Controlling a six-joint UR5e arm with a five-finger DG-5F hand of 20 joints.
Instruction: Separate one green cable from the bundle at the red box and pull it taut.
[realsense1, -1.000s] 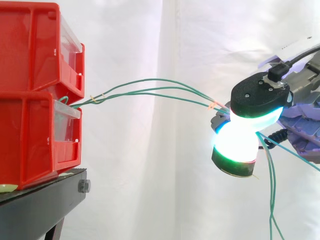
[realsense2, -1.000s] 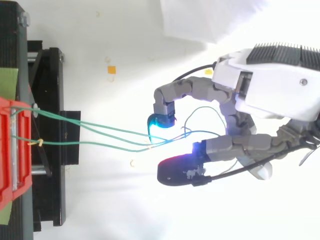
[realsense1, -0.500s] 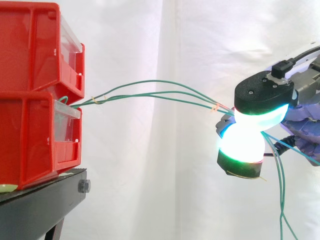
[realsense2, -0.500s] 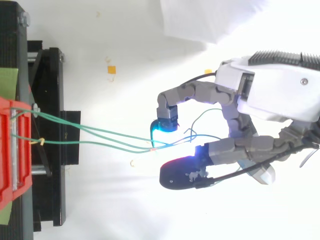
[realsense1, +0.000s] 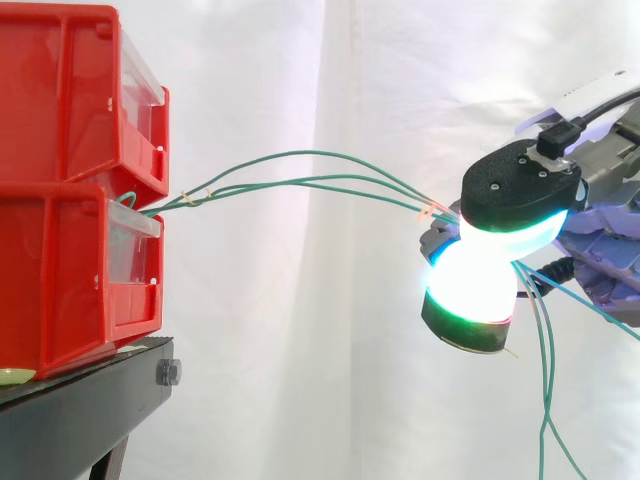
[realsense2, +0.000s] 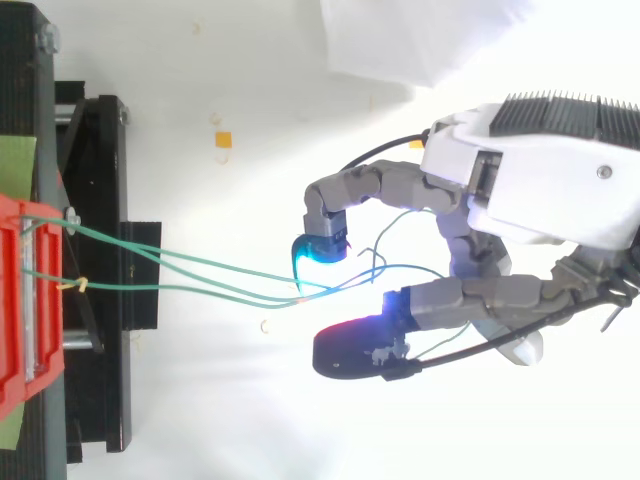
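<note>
Red bins (realsense1: 70, 100) are stacked on the black stand (realsense1: 90, 400) in front of the white curtain (realsense1: 300, 350). Green cables (realsense1: 212, 190) leave the gap between the two bins. A yellow tie (realsense1: 190, 197) sits on only one of them just outside the bins, and they run as three strands across open air to the hand (realsense2: 500, 190). An orange tie (realsense1: 430, 210) gathers them just short of it. The hand is curled round the bundle. In the top view the strands pass between a cyan-glowing fingertip (realsense2: 320, 248) and the large dark pad. In the side view two bright pads (realsense1: 520, 190) are pressed together right where the strands arrive. I cannot tell how many strands are actually clamped. The span bows upward, so it is slack and nothing is taut. The loose tails (realsense1: 545, 400) hang down past the hand. I judge the separation not yet achieved, since all three strands reach the hand together.

Risks:
- A pull from this hold would likely tension the whole bundle, because the orange tie locks the strands to each other.
- A thin strand may slip through the rounded pads under load.
- A hard pull could shift the bins on the stand or tug the strands loose at the bins.
- The hanging tails could snag on the hand when it moves.
</note>
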